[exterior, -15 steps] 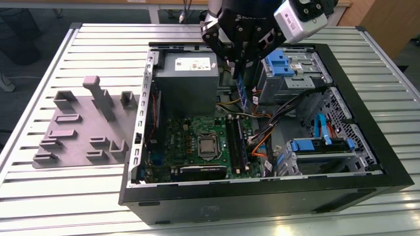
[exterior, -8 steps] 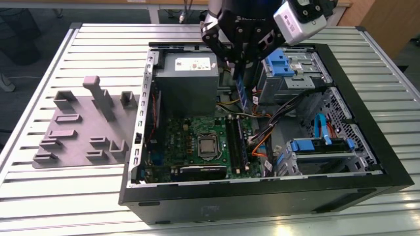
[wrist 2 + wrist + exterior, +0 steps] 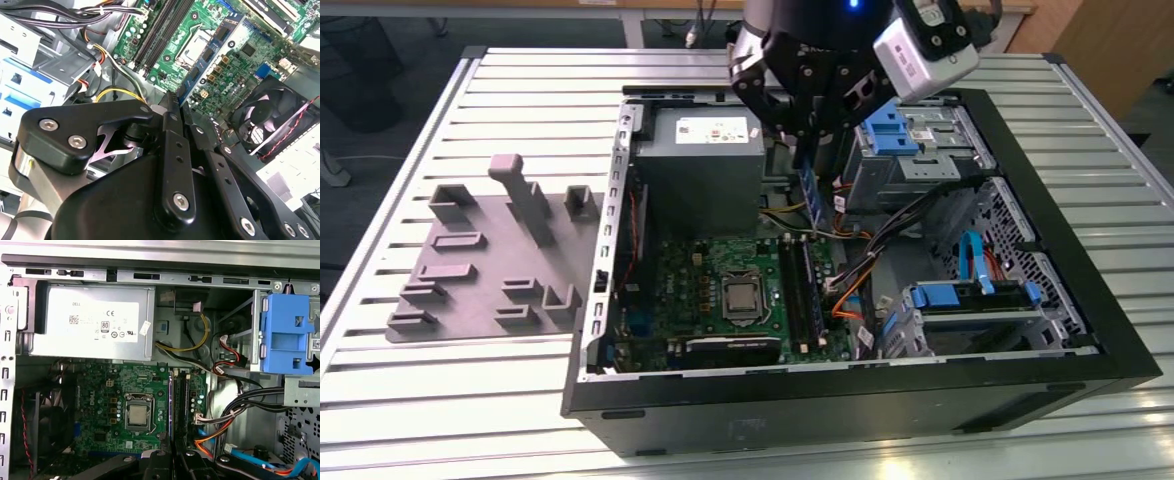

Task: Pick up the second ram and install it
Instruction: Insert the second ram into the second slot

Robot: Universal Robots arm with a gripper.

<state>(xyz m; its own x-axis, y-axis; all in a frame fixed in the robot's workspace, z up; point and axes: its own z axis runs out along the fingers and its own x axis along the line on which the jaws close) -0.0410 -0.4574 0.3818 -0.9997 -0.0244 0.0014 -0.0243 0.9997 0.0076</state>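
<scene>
Table (image 3: 400, 400): ribbed metal slats, pale satin sheen. Computer case (image 3: 1067, 330): black painted sheet metal, matt. Fixture blocks (image 3: 480, 270), left of exterior view: grey matt plastic. Power supply (image 3: 95, 320): bare grey metal, paper label. Drive caddy (image 3: 287, 332): blue smooth plastic. Gripper (image 3: 172, 115): black matt links, bright steel screws.

the gripper (image 3: 809, 120) rises past the exterior view's upper edge, its arm cut off; the second ram (image 3: 813, 195) hangs below it above the motherboard (image 3: 720, 290), its top end hidden between the black fingers; in the second wrist view the stick (image 3: 200, 82) shows as a blue edge, its chips hidden; the fixture plate (image 3: 494, 260) beside the computer case (image 3: 881, 390) holds blocks large enough to tell apart
</scene>
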